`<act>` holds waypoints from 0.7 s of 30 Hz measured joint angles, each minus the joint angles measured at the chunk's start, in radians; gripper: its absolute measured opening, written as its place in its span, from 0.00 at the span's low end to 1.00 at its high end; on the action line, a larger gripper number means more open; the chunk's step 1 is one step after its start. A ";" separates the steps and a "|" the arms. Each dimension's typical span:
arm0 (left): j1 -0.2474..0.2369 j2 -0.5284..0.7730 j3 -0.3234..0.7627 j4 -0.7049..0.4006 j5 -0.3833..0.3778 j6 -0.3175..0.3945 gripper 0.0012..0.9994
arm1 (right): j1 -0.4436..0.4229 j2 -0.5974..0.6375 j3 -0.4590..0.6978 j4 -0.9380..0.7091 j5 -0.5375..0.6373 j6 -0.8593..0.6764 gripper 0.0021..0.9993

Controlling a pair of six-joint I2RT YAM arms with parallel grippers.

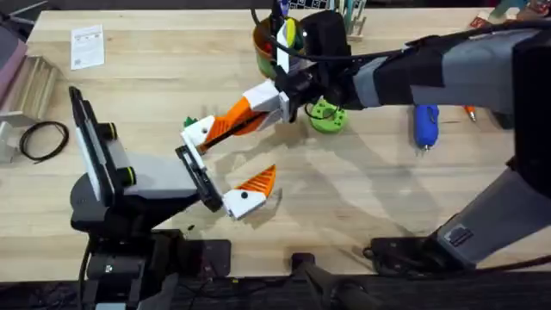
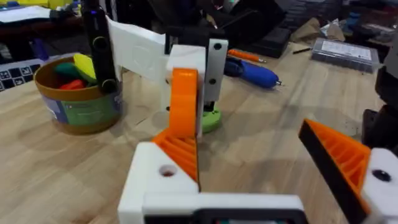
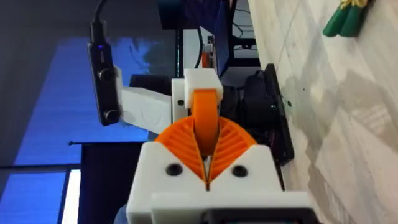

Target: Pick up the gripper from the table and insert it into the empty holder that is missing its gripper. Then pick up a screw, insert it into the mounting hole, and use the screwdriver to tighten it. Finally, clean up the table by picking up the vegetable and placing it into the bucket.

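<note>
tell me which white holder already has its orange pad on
The holder nearest the front edge; at the other holder the right tool holds the gripper.

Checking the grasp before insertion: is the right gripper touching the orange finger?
Touching. The right wrist view shows the right gripper with both ribbed pads pressed against the orange finger between them.

The right arm reaches from its base across the worktop's middle to the left claw (image 1: 225, 164), its right claw (image 1: 231, 126) closed on the gripper (image 1: 232, 119) beside the left claw's holder (image 1: 196, 133). The left claw stands spread wide, low over the worktop.
</note>
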 joint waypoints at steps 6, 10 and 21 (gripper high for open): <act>0.000 0.000 0.000 0.001 -0.008 0.000 0.99 | 0.003 0.000 0.003 0.000 0.008 0.000 0.01; 0.000 0.000 0.000 0.001 -0.009 0.000 0.99 | 0.003 0.000 0.004 0.000 0.011 0.000 0.01; -0.006 0.000 0.000 -0.002 0.020 0.005 0.99 | 0.029 0.004 0.005 -0.005 0.058 0.005 0.91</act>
